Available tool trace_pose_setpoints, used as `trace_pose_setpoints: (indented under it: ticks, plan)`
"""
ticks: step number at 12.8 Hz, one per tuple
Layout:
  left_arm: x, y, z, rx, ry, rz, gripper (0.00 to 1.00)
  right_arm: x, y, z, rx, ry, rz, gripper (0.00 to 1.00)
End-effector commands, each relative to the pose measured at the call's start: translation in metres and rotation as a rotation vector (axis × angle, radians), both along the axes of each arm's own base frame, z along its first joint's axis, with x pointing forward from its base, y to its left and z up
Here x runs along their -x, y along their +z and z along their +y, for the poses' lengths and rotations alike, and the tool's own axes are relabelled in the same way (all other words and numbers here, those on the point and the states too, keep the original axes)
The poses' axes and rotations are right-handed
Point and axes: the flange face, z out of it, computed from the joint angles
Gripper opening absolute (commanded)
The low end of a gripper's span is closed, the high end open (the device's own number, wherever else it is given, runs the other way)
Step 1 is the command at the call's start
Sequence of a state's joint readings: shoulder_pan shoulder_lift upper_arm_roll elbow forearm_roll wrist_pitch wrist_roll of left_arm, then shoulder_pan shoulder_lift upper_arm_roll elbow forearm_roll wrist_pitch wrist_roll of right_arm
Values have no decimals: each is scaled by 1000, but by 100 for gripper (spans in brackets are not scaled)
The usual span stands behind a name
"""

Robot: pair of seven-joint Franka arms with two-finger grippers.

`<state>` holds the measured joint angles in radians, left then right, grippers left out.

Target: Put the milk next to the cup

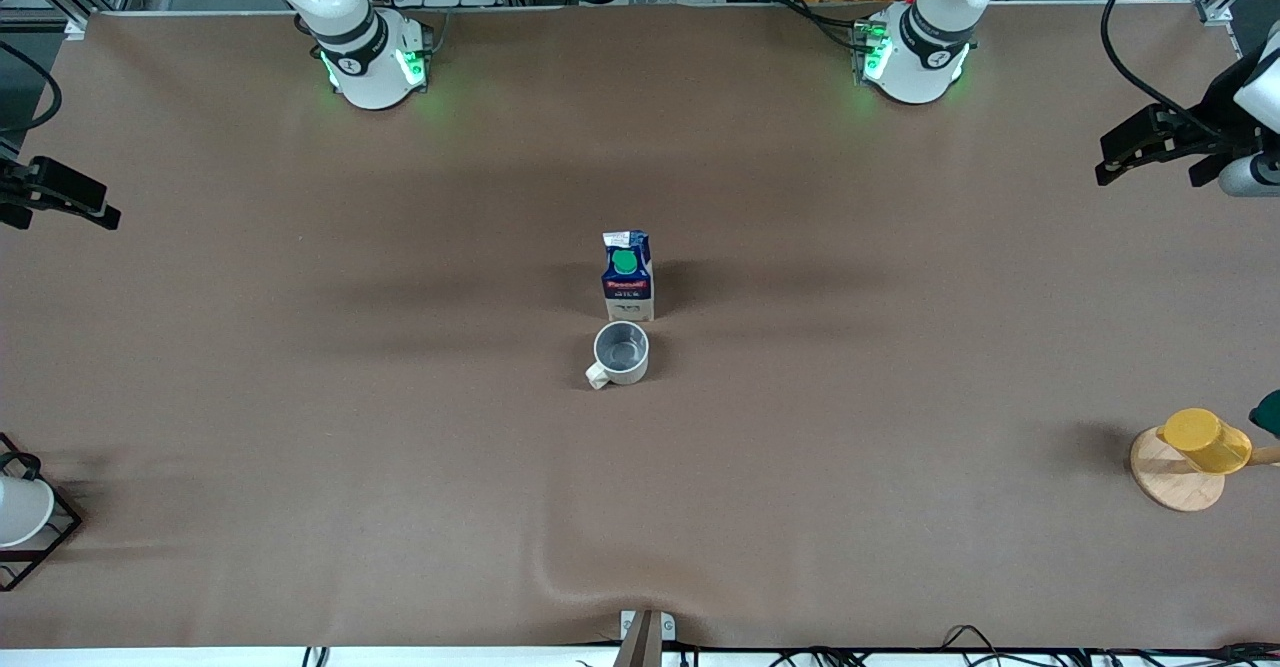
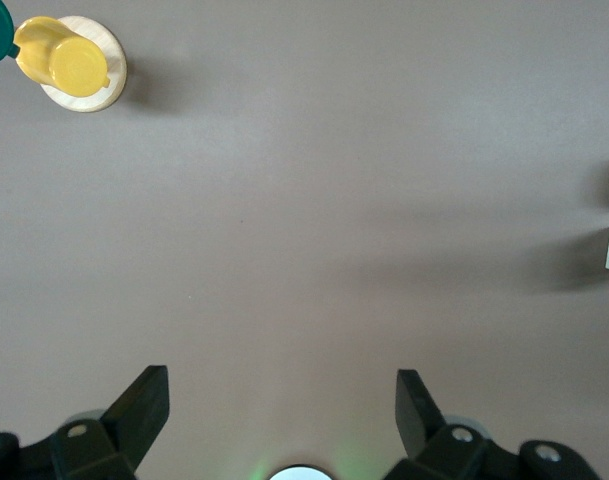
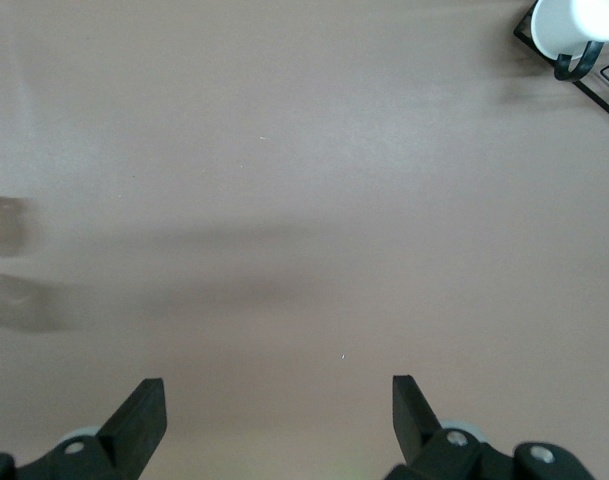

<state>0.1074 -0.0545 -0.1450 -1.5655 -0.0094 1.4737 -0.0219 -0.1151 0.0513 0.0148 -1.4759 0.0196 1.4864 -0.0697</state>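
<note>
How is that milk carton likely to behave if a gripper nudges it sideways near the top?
The milk carton stands upright, taller than its base is wide, so a push high up would probably tip it rather than slide it. Its flat sides look like thin card, likely to give under a hard squeeze. The mug stands close by, nearer the front camera, so a toppling carton might hit it.

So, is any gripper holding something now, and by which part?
Nothing is held. The left gripper and right gripper are open over bare table; the milk stands free beside the cup.
</note>
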Motion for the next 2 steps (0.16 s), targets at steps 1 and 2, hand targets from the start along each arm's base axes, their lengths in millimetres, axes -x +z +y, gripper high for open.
trace_pose_setpoints:
  ticks: [1, 2]
  plan:
    - [8, 8, -2, -25, 28, 3, 100, 0, 4, -2, 9, -10, -3, 100]
    - [7, 7, -4, -23, 29, 5, 100, 0, 4, -2, 9, -10, -3, 100]
